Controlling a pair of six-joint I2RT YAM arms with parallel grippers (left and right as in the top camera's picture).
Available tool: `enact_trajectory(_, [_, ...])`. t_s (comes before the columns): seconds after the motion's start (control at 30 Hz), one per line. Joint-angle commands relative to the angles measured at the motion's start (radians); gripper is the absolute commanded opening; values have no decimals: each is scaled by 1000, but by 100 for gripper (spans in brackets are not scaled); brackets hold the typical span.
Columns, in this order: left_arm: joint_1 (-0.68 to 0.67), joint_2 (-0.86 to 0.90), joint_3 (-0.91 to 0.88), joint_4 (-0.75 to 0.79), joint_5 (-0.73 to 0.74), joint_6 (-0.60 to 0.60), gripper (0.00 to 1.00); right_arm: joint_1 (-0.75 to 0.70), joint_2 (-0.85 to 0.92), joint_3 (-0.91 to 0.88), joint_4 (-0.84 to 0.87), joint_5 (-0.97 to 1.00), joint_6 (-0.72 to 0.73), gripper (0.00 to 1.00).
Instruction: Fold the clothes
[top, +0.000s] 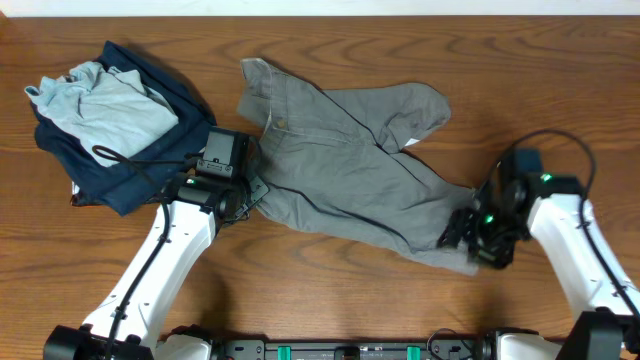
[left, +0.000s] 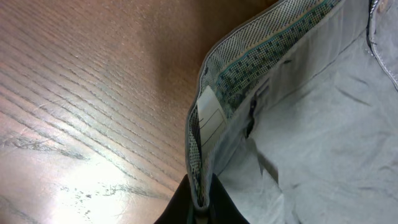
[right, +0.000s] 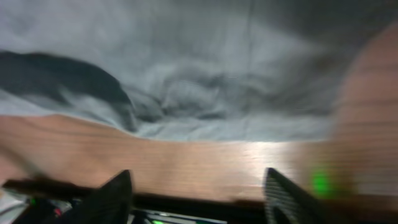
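Observation:
The grey shorts (top: 345, 160) lie spread and wrinkled across the middle of the table, waistband to the left, legs reaching right. My left gripper (top: 252, 193) is shut on the waistband edge (left: 200, 186), whose patterned inner lining and white label show in the left wrist view. My right gripper (top: 470, 240) is open and empty just off the hem of the lower leg; its two fingers (right: 196, 196) frame bare wood, with the grey cloth (right: 186, 74) beyond them in a blurred view.
A pale grey-blue shirt (top: 110, 100) lies on a dark navy folded garment (top: 140, 150) at the back left, close to my left arm. A black cable (top: 140, 160) runs over that pile. The table's front edge is near my right gripper.

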Motion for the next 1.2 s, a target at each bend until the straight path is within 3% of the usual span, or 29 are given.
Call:
enact_trajectory(0.0, [3, 6, -8, -8, -12, 18, 6, 28, -3, -63, 16, -113, 58, 73])
enact_trajectory(0.17, [3, 6, -8, -14, -12, 18, 6, 29, -3, -146, 43, -139, 93, 92])
enact_trajectory(0.53, [3, 6, -8, -16, -12, 18, 6, 29, -3, -295, 522, -9, 394, 82])
enact_trajectory(0.63, [3, 6, -8, -19, -12, 18, 6, 29, -3, -295, 551, 53, 417, 73])
enact_trajectory(0.73, [3, 6, -8, -22, -12, 18, 6, 28, -3, -295, 546, 89, 428, 40])
enact_trajectory(0.8, [3, 6, -8, -23, -12, 18, 6, 28, -3, -295, 534, 106, 428, 25])
enact_trajectory(1.17, [3, 6, -8, -23, -12, 18, 6, -29, -26, -263, 468, 233, 369, 25])
